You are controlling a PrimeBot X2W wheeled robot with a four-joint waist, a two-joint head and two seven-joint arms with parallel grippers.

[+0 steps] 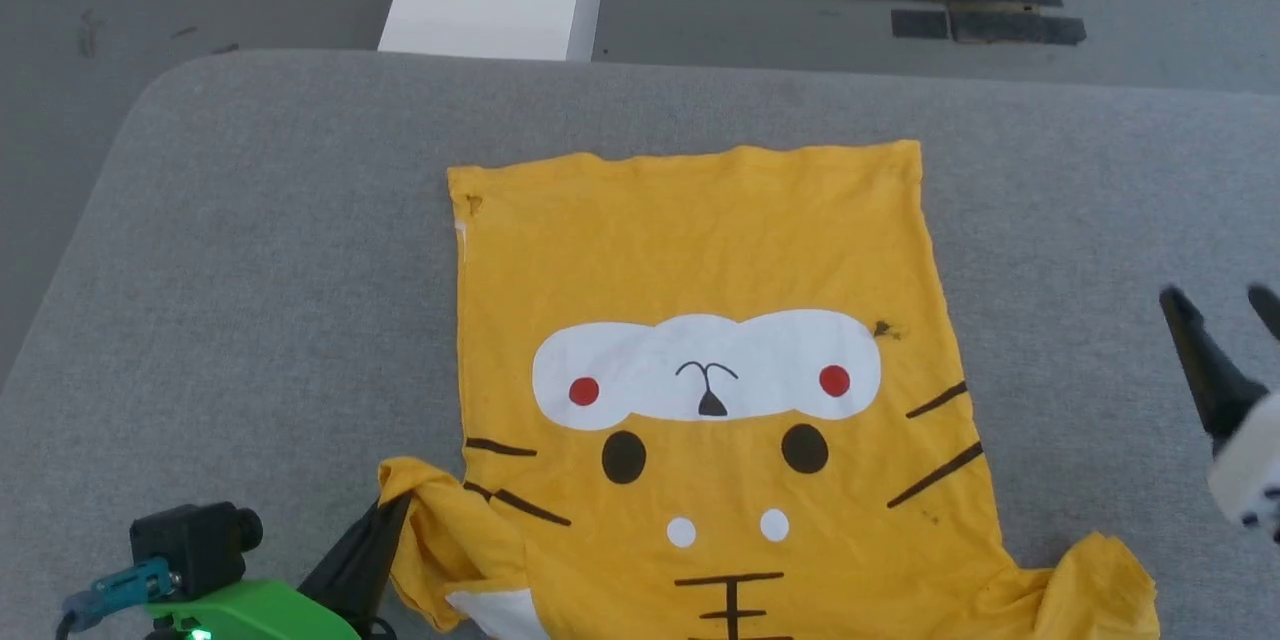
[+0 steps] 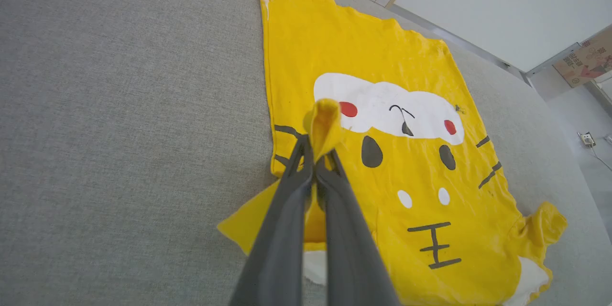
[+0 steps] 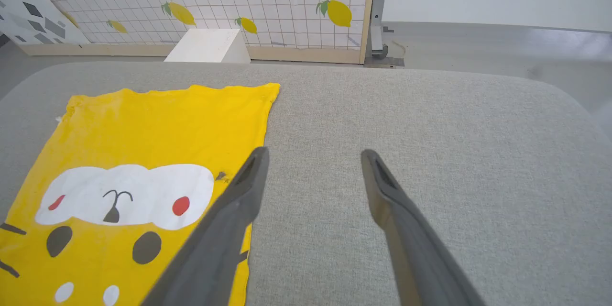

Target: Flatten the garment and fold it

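Your one shirt (image 1: 700,250), centre; left gripper (image 2: 318,153) tight on its 7 o'clock sleeve (image 1: 430,520); right gripper (image 3: 313,153) spread, 3 o'clock.

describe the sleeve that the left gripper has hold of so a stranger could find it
On the wide grey padded surface lies a bright yellow T-shirt, cartoon face up. At its near corner on the robot's left is a bunched sleeve. Unlike the other sleeve, which lies loose, it is pinched between the left gripper's shut dark fingers.
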